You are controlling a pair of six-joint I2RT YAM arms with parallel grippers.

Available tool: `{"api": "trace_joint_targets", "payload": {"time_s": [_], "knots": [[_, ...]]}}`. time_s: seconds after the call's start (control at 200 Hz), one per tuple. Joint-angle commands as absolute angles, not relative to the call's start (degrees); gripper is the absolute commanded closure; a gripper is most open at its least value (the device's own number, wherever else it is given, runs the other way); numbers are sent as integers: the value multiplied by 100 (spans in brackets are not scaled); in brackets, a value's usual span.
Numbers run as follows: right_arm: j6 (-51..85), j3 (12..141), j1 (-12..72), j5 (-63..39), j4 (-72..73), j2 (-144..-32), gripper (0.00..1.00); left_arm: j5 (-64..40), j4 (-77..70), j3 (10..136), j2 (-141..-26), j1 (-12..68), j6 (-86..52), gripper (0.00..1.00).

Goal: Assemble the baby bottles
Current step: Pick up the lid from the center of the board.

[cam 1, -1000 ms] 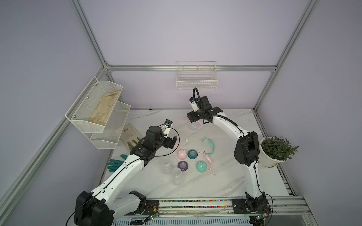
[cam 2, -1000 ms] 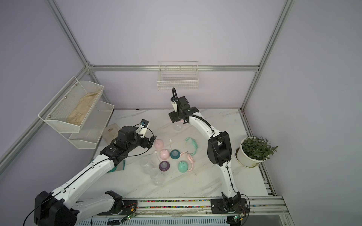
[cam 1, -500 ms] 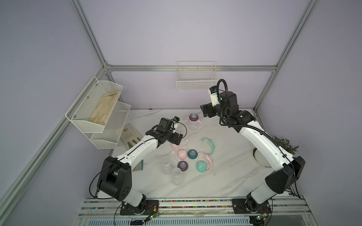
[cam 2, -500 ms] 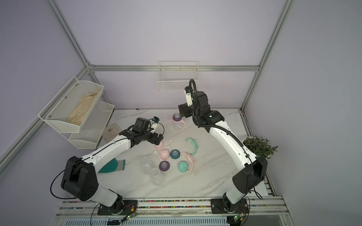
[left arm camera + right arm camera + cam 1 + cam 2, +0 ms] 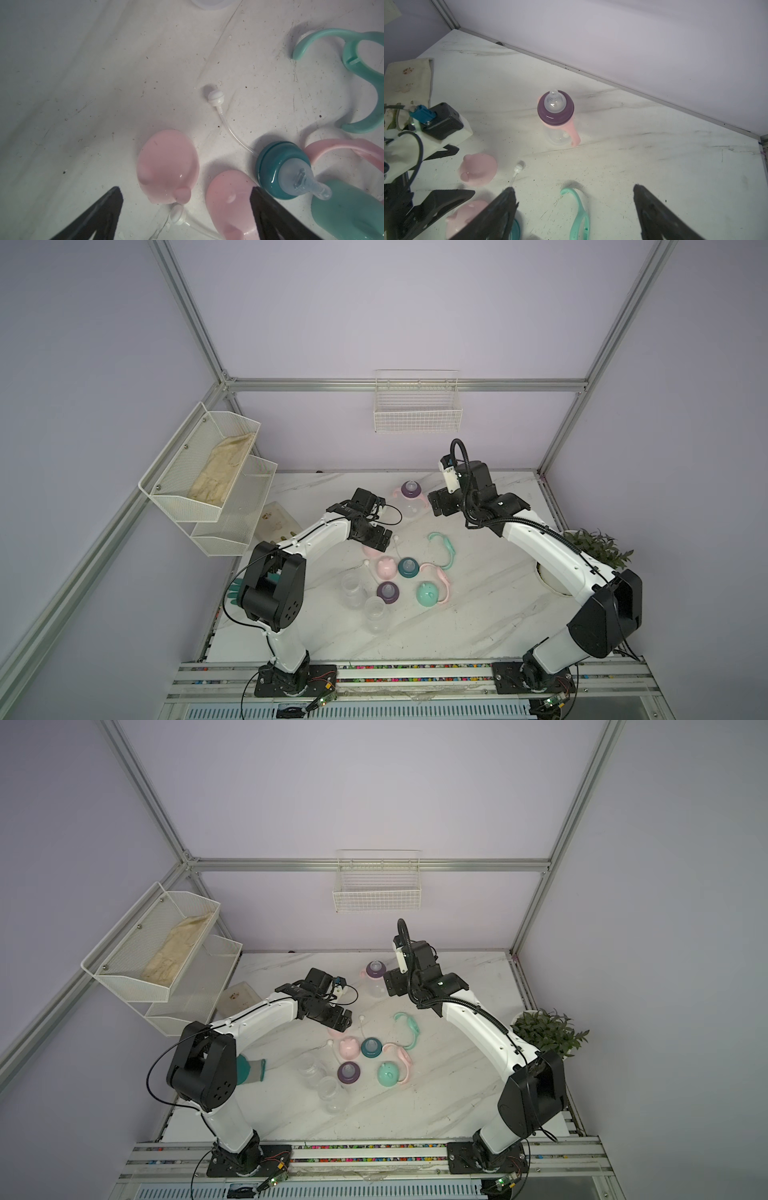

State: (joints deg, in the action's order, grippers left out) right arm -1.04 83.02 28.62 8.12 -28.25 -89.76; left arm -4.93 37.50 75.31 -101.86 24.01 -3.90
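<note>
One of the baby bottles (image 5: 410, 499) (image 5: 556, 116) stands upright at the back with a purple collar and a pink handle ring, held by nothing. Two clear bottle bodies (image 5: 353, 587) (image 5: 375, 612) stand open near the front. My left gripper (image 5: 380, 540) (image 5: 186, 199) hangs open just above a pink eared cap (image 5: 166, 166), with a second pink cap (image 5: 228, 203) at one finger. My right gripper (image 5: 438, 504) (image 5: 575, 191) is open, right of the standing bottle and above the mint handle ring (image 5: 579, 209). A teal collar (image 5: 408, 567), purple collar (image 5: 387, 592), mint cap (image 5: 428, 594) and pink ring (image 5: 440, 576) lie loose.
Two thin straws (image 5: 226, 122) (image 5: 182, 218) lie by the caps. A green glove (image 5: 251, 1069) lies at the table's left edge behind my left arm. A potted plant (image 5: 598, 551) stands at the right edge, a wire shelf (image 5: 208, 472) hangs at the left, a wire basket (image 5: 417, 406) on the back wall.
My right gripper has come away from the assembled bottle, to its right; the bottle stands free. My left gripper has travelled right and back and settled lower over the pink cap.
</note>
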Motion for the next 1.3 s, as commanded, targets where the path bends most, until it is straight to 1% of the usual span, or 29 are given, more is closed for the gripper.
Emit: {"api": "trace_joint_targets", "payload": {"time_s": [0.0, 0.2, 0.345, 0.555, 0.685, 0.765, 0.88, 1.075, 1.18, 1.295], "knots": [[-19, 8253, 2882, 844, -2548, -8765, 9, -312, 3745, 7656, -10239, 2364, -545, 3], [3, 8244, 2883, 761, -2461, -8831, 9, -88, 3516, 7658, -10447, 2364, -431, 3], [0, 8262, 2883, 786, -2469, -8842, 9, -53, 3524, 7743, -10693, 2364, -433, 6], [-35, 8271, 2883, 835, -2485, -8886, 8, 54, 3470, 7733, -10912, 2364, -430, 6], [-51, 8306, 2883, 835, -2487, -8934, 8, 113, 3387, 7792, -11043, 2364, -421, 9], [-55, 8330, 2883, 835, -2487, -8965, 8, 106, 3342, 7828, -11082, 2364, -397, 14], [-62, 8332, 2882, 844, -2479, -9005, 8, 92, 3313, 7883, -11127, 2360, -347, 24], [-79, 8330, 2883, 844, -2487, -9067, 8, 200, 3288, 7887, -11101, 2363, -307, 31], [-83, 8307, 2881, 860, -2492, -9088, 8, 215, 3278, 7914, -11009, 2364, -283, 43], [-79, 8227, 2875, 895, -2514, -9065, 8, 276, 3287, 7993, -10872, 2363, -264, 44]]}}
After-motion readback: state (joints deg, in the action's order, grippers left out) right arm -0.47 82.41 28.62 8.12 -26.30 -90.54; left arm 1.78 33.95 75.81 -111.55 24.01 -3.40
